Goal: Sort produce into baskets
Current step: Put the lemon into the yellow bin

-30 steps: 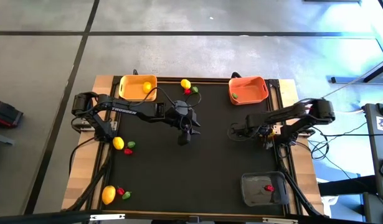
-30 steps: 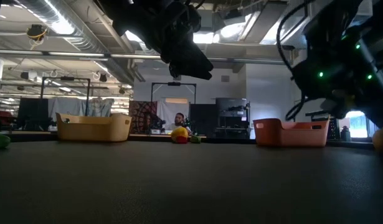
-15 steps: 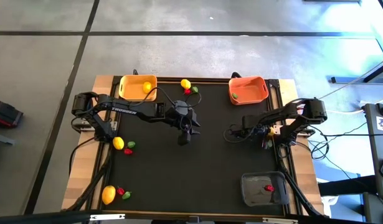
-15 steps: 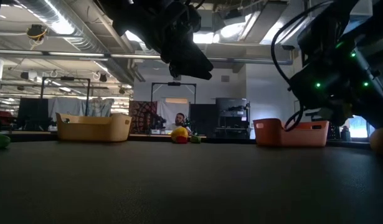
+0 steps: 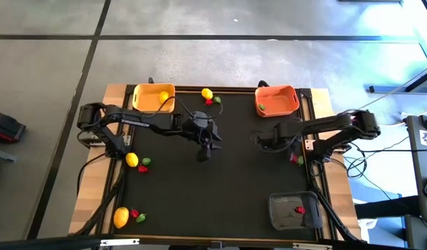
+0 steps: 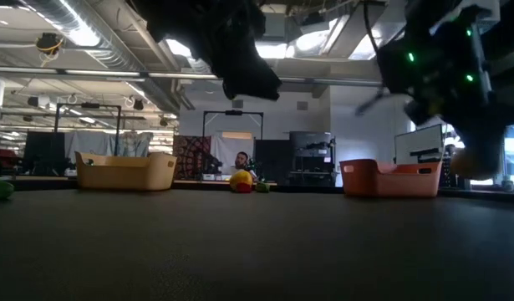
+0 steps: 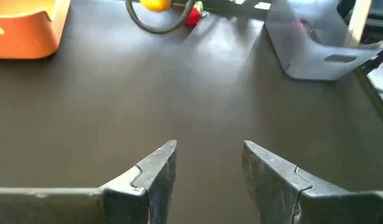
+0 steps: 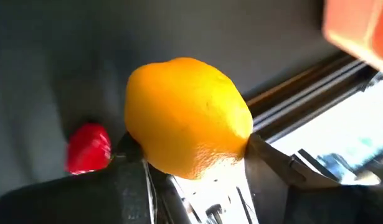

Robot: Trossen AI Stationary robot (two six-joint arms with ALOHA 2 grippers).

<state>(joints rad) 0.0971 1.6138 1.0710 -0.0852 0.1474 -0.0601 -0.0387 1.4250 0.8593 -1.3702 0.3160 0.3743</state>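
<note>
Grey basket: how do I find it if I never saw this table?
On the black table, the yellow-orange basket and orange-red basket sit along one edge. The grey basket sits alone at the opposite edge, in the corner on the right arm side. Only it is dark grey, with one red piece inside.

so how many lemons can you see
5: one in the yellow basket, one at the far edge, two on the left side, one in the right gripper. Others may be hidden.
</note>
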